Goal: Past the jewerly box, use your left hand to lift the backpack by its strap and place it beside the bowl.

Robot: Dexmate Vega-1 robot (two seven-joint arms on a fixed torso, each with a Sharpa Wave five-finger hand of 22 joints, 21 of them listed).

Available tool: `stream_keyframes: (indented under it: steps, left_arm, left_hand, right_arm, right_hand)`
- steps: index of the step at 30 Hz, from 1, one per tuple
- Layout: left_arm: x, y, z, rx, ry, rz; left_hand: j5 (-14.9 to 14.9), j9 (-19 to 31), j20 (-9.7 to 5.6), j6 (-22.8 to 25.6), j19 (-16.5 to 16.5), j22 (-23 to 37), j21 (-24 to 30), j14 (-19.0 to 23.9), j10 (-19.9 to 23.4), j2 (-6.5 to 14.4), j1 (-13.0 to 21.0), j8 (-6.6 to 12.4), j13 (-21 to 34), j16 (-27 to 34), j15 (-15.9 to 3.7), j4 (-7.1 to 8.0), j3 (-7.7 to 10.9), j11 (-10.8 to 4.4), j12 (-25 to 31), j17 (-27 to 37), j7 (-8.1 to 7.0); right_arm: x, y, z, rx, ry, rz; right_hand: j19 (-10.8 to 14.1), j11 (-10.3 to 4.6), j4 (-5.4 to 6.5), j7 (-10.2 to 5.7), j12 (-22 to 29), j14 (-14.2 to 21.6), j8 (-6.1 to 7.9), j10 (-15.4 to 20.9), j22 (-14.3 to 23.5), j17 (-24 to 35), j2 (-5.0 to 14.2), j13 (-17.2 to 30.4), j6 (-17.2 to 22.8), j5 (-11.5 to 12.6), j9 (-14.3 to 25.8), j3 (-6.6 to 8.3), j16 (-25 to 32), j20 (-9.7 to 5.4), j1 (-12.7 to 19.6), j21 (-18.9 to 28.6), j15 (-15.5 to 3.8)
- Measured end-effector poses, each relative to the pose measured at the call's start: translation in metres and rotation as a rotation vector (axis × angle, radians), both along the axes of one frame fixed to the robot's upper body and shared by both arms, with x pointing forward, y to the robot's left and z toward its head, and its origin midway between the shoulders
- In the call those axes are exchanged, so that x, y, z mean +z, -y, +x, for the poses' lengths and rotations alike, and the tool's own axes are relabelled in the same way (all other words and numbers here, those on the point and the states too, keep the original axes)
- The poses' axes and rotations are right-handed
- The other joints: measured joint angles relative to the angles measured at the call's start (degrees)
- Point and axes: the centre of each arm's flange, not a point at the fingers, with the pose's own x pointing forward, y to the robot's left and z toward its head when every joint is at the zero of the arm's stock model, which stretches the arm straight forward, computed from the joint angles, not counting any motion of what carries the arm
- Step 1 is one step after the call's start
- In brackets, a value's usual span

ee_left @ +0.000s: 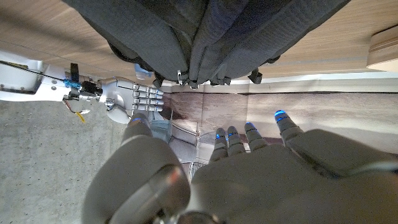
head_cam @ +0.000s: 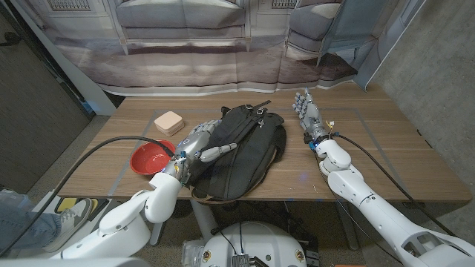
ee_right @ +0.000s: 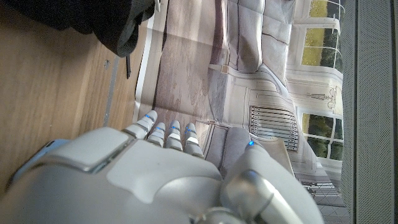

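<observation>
The backpack (head_cam: 241,152) lies on the counter (head_cam: 386,148) about mid-width, its near end by the front edge, black and slumped, w/ straps and buckles at its far end. Your left hand (head_cam: 199,147) is over the pack's left side, fingers spread apart and reaching across the fabric; no strap is seen in its grasp, and whether the fingertips touch the pack can't be told. In the left wrist view that hand (ee_left: 249,174) shows extended fingers, nothing between them, the pack (ee_left: 205,34) beyond. The red bowl (head_cam: 152,157) sits just left of that hand, near the front edge. The beige jewelry box (head_cam: 169,122) is farther back, left of the pack. Your right hand (head_cam: 307,111) stands well right of the pack, fingers straight and apart, holding nothing.
</observation>
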Motion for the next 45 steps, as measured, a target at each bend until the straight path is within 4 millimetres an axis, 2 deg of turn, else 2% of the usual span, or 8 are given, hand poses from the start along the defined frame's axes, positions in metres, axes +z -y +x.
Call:
stream_keyframes:
  steps: [14,42,45]
  left_arm:
    - [-0.004,-0.002,0.010,0.034,-0.031,0.012]
    - [-0.016,0.009,0.020,0.065,-0.071,0.046]
    - [-0.018,0.011,0.020,0.060,-0.075,0.047]
  left_hand:
    - [0.00,0.00,0.29,0.01,0.30,0.28,0.00,0.00,0.01,-0.22,-0.22,0.00,0.00,0.00,0.00,0.01,-0.46,0.00,0.00,0.11,0.00]
    - [0.00,-0.01,0.40,0.01,0.82,0.27,0.39,0.01,0.01,-0.74,-0.15,0.05,-0.01,0.00,-0.01,0.02,-0.91,0.01,0.00,0.10,0.01]
    - [0.00,-0.02,0.40,0.01,0.82,0.26,0.39,0.00,0.01,-0.97,0.09,0.05,-0.01,0.00,-0.01,0.00,-1.39,0.01,0.00,0.10,0.01]
  right_arm:
    - [0.000,-0.003,0.002,0.001,-0.005,-0.002]
    - [-0.001,-0.002,0.002,-0.001,-0.009,0.007]
    - [-0.001,-0.002,0.002,-0.001,-0.008,0.007]
  right_hand:
    - [0.21,0.00,0.00,0.00,0.00,0.31,0.00,0.00,0.00,0.00,0.00,0.00,0.00,0.00,0.00,0.00,0.00,0.21,0.00,0.00,0.31]
    - [0.21,-0.32,0.08,0.00,0.00,0.31,0.00,0.31,0.30,0.00,0.00,0.00,0.00,0.00,0.00,-0.40,0.00,0.21,0.00,0.00,0.31]
    - [0.21,-0.32,0.08,0.00,0.00,0.31,0.00,0.31,0.30,0.00,0.00,0.00,0.00,0.00,0.00,-0.40,0.00,0.21,0.00,0.00,0.31]
